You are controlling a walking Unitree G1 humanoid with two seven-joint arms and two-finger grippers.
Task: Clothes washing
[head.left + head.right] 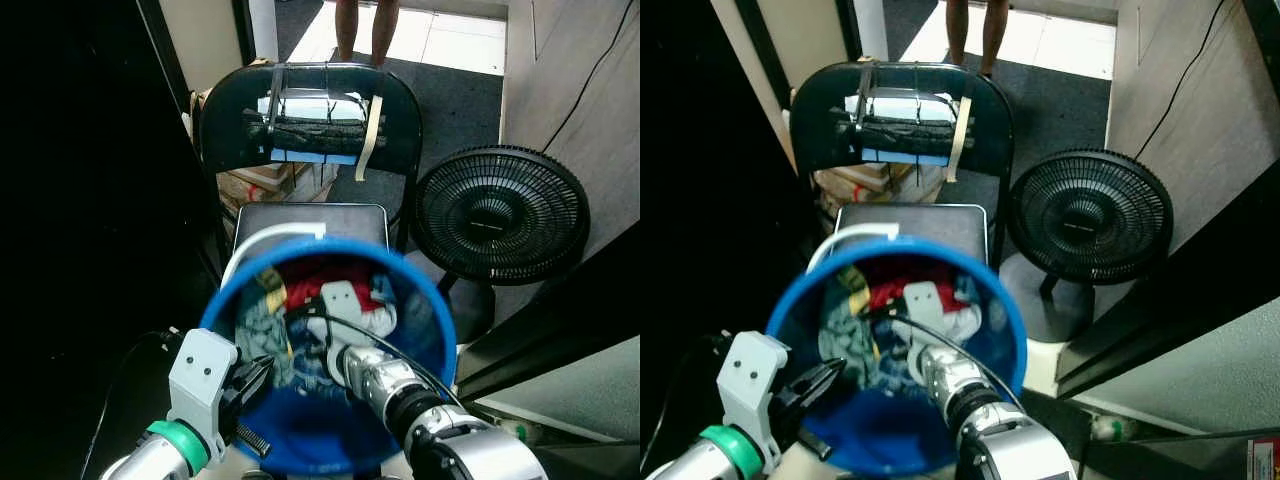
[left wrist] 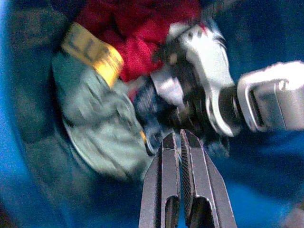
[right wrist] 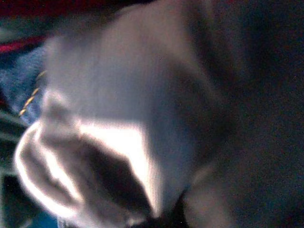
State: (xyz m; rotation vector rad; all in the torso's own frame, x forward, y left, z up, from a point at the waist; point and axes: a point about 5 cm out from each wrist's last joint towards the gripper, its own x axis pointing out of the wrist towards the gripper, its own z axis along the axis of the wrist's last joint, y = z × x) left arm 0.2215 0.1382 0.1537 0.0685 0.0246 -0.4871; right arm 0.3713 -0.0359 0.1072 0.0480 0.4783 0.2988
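my right gripper point(image 1: 322, 322) is deep in the blue bucket point(image 1: 425, 300) among the clothes point(image 1: 262, 325), reaching for a piece; can't tell its fingers' state. left gripper point(image 1: 262, 371) hangs at the rim, fingers point(image 2: 167, 187) clenched, empty.

text: none legible | yellow tag point(image 2: 89, 50): lettering blurred, unreadable

Dark folding chair point(image 1: 310, 225), its seat under a blue bucket point(image 1: 425, 320) of mixed clothes point(image 1: 330, 290).
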